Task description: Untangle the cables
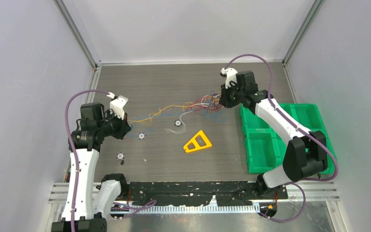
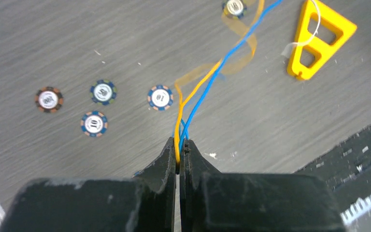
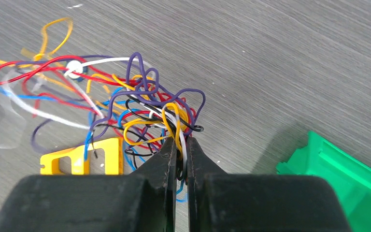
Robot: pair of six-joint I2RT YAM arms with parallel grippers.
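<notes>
The cables (image 1: 200, 104) are a knot of hair-thin red, orange, blue, purple, white and black wires at the back middle of the table. My right gripper (image 1: 221, 100) is shut on the knot's right end; in the right wrist view the tangle (image 3: 140, 108) fans out from the gripper (image 3: 182, 145). A few orange and blue strands (image 1: 149, 116) stretch left to my left gripper (image 1: 128, 126). In the left wrist view that gripper (image 2: 179, 144) is shut on the orange and blue strands (image 2: 212, 75).
A yellow plastic triangle (image 1: 197, 142) lies mid-table, below the tangle. Several poker chips (image 1: 141, 136) dot the table between the arms; in the left wrist view they (image 2: 160, 97) lie left of the strands. Green bins (image 1: 275, 137) stand on the right under my right arm.
</notes>
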